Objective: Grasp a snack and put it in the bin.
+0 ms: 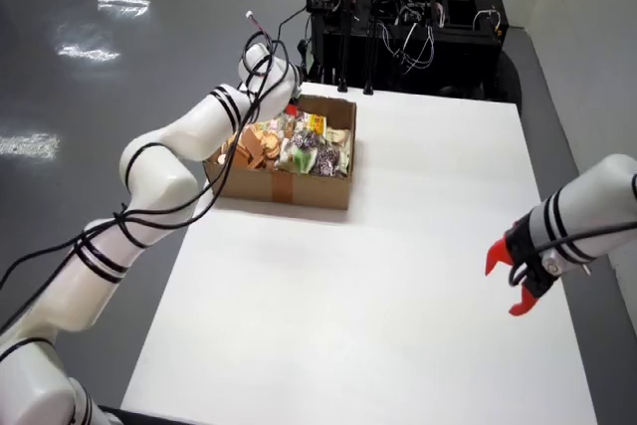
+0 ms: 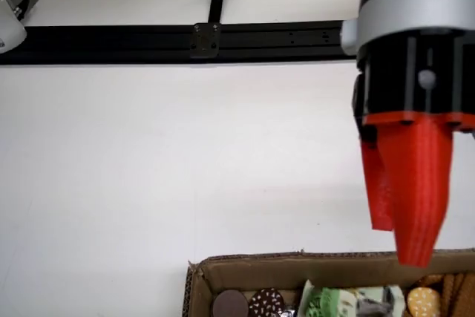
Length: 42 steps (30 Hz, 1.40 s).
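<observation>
- Currently, step in hand (judged): reach/approach. Working arm (image 1: 189, 136), on the left of the overview, stretches over the cardboard box (image 1: 299, 189); its gripper (image 2: 408, 206) hangs just above the box's rim in the wrist view.
- Tool state: red fingers (image 2: 419, 191) stand apart, open and empty. No snack between them.
- Task's things: snacks (image 1: 294, 144) lie heaped inside the box — tan round biscuits toward the left, green/white packets centre-right (overview). Wrist view shows only a strip: dark round pieces and a green packet (image 2: 334, 304) along the bottom edge.
- Bin: none identifiable apart from the box; the table (image 1: 398, 276) around it looks bare white. Whether the box is source or bin cannot be told.
- Next move (judged): wrist must drop w/ tips straddling one packet, then close. Dense pile = risk of pinching two items.
- Hidden/unclear: in the overview the arm's wrist covers the gripper and the box's far-left corner; most box contents are cut off in the wrist view; packet labels unreadable.
- Second arm's red gripper (image 1: 518, 271), lower right, hangs well apart from the box.
</observation>
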### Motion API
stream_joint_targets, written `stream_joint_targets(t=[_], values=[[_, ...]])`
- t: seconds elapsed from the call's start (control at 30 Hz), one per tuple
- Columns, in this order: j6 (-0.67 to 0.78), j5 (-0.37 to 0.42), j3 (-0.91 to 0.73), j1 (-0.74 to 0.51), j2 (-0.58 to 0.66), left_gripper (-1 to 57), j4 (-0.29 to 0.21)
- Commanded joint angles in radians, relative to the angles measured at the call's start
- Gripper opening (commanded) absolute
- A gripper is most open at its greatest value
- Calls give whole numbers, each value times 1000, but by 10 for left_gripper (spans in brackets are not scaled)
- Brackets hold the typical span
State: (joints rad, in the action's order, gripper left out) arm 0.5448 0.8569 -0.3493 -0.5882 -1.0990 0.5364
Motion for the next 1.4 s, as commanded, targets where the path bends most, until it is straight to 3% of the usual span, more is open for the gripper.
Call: stream_joint_targets(t=[0.03, 0.17, 0.3, 0.63, 0.8, 1.07, 1.4], values=[[-15, 29, 65, -1, -36, 365, -5], [-36, 75, 151, -4, -85, 367, -8], [-67, 130, 250, -15, -142, 329, -11], [-135, 320, 632, -56, -353, 125, -18], [-172, 381, 728, -87, -403, 44, -25], [-200, 439, 748, -142, -387, 2, -57], [-201, 461, 478, -214, -171, -5, -73]])
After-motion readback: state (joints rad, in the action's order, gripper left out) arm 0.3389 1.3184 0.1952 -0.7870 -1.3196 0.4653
